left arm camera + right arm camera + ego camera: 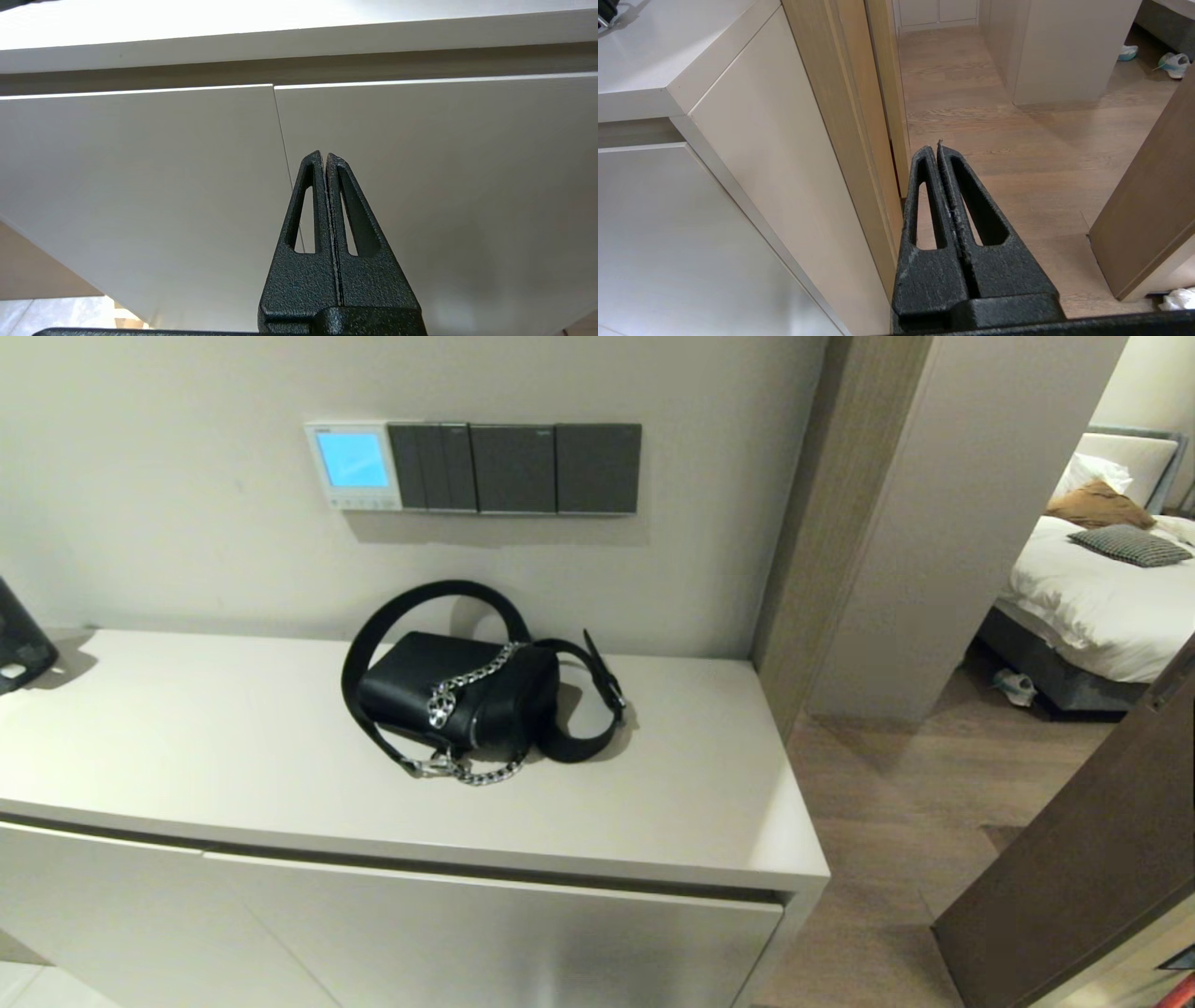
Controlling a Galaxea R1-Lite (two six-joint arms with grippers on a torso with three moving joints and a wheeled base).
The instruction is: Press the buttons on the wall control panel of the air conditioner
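You face a beige wall (187,523) with dark grey switch plates (523,469) at 12 o'clock. White cabinet (233,747) below carries a black bag (457,691). Wood floor (896,821) and bed (1092,588) at 2 o'clock.

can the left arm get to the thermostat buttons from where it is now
Probably yes, though it starts far off. The left gripper sits shut, low before the cabinet doors. The buttons are uncovered; the black bag lies below, to their right.
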